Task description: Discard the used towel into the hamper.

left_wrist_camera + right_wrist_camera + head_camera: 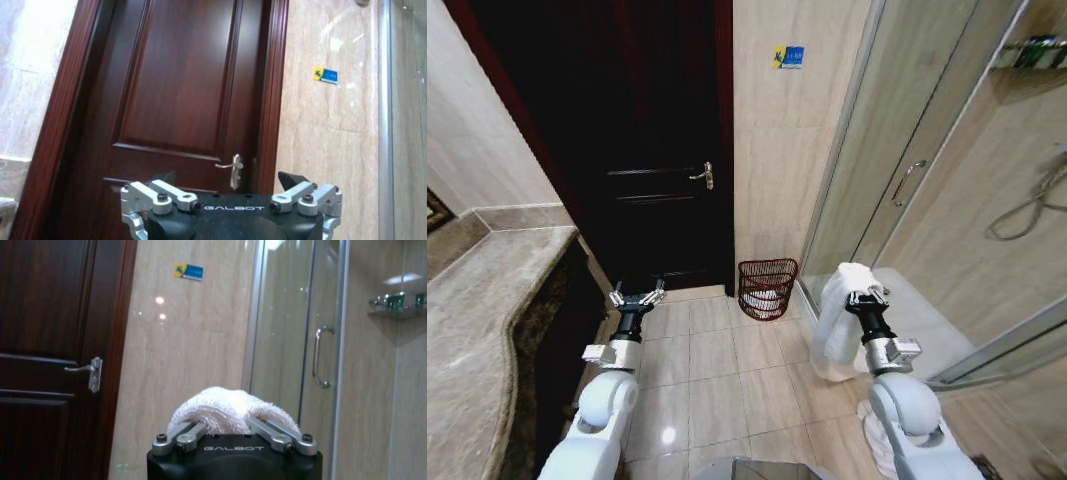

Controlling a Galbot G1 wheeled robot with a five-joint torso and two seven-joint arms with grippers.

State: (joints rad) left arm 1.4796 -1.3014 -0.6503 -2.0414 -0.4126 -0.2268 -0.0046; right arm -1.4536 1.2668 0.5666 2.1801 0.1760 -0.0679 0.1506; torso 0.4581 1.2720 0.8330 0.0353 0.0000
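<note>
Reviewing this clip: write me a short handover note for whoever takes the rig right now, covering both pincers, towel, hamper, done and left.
Right pincer: shut on the white towel, which hangs from it above the floor by the shower door.
Left pincer: open, holds nothing, raised in front of the dark door.
Hamper: on the floor against the wall between door and shower, ahead and left of the towel; something white already lies inside.
Done: towel is in the grip.
Left: bring it over the hamper and release.

Fluffy white terry-cloth towel (pixel 839 320), reddish-brown open wire hamper (pixel 767 287), glossy dark wood door (pixel 642 150) with metal handle (pixel 703 176), polished beige floor tiles (pixel 727 380), speckled stone surface (pixel 477 330), glass shower door (pixel 897 150)
</note>
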